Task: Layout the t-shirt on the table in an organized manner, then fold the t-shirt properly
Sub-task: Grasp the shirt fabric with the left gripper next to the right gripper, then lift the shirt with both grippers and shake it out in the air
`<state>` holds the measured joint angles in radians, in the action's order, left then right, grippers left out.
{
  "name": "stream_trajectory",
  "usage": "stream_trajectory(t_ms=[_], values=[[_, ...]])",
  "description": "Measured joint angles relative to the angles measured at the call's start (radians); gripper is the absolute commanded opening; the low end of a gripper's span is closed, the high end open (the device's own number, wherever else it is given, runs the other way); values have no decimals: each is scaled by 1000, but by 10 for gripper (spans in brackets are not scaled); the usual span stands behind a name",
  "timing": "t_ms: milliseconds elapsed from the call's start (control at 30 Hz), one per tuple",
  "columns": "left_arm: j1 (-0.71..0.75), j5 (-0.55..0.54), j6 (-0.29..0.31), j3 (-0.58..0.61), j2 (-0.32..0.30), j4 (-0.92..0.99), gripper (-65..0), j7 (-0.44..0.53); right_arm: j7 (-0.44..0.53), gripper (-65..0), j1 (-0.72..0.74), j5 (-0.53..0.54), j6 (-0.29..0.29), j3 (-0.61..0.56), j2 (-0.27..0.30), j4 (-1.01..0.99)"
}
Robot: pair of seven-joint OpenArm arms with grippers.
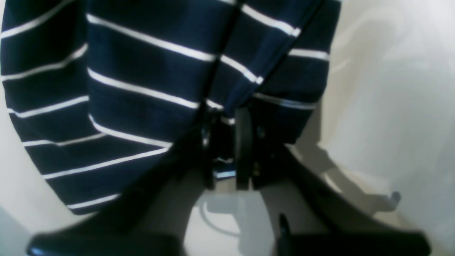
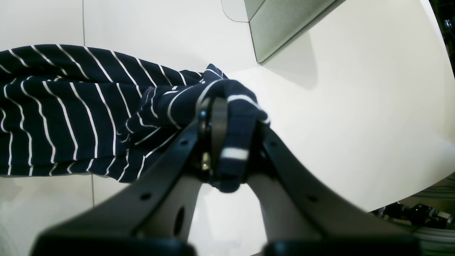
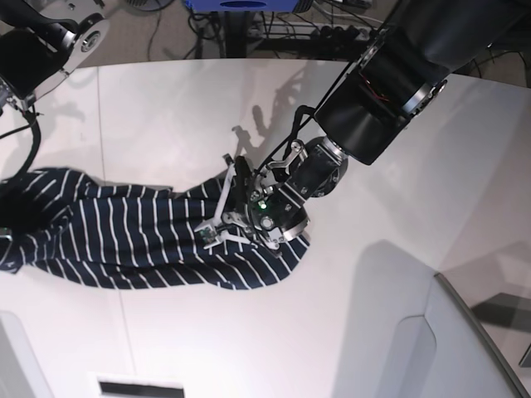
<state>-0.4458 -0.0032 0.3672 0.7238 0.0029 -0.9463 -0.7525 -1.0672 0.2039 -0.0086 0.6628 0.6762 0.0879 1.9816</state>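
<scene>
- Bright, even light; soft shadows on the white table.
- Both wrist views blurred up close (edges bowed by the lens).

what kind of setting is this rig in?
Looks like a robotics lab or test bench, not a home. A large white table carries only a striped t-shirt, loose cables and power strips lie on the floor behind it, and the left gripper and right gripper both pinch the fabric.
</scene>
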Motion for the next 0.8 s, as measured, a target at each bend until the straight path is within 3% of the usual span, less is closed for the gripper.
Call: stream_trajectory(t_ms=[33,300,467,667,800], values=[[0,0,0,0,0,0,-650,0,0,-627,0,0,0,0,0,0],[-9,0,0,-4,-2,-10,-650,-3,0,-627,0,0,0,0,0,0],[-64,-11,3,-17,-34,-121,-650,-8,0,-627,6,0,0,0,0,0],[-131,-1,5,-175,-58,-236,-650,-91,0,-627,15,4,-1,-2,37,0],[-198,3,38,-216,-71,-297,-650,-105,-2,-627,32,2,0,-2,79,-1]])
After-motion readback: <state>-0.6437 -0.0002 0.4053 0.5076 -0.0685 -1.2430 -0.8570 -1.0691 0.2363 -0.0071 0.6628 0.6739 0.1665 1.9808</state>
